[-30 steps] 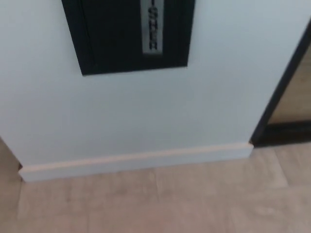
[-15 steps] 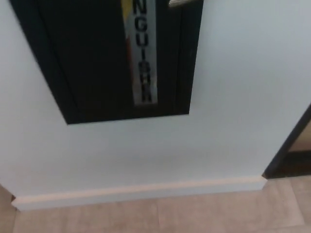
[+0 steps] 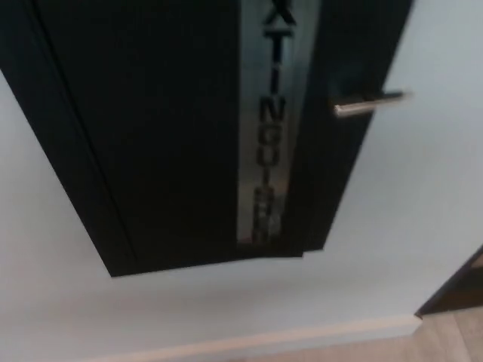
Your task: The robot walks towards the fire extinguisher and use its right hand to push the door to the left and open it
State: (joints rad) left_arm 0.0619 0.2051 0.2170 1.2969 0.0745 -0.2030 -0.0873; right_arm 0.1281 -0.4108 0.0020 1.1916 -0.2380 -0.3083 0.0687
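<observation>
Change: the whole picture has shifted since a second ago, so the camera moved; the black-framed dark-panelled fire extinguisher cabinet door (image 3: 189, 128) now fills most of the view where only its lower edge showed.
Door: set in the pale wall (image 3: 423, 211), slightly ajar, its lower right corner standing out from the frame.
Handle: a slim silver metal lever (image 3: 367, 104) on the door's right edge, newly in sight.
Label: grey vertical strip with black letters (image 3: 268, 128), right of the door's middle.
Skirting: cream baseboard (image 3: 302, 338) below the door.
Hands: neither shows; whether they are open or closed cannot be told.
Meaning: probably close enough to reach; the door is not yet wide open.
</observation>
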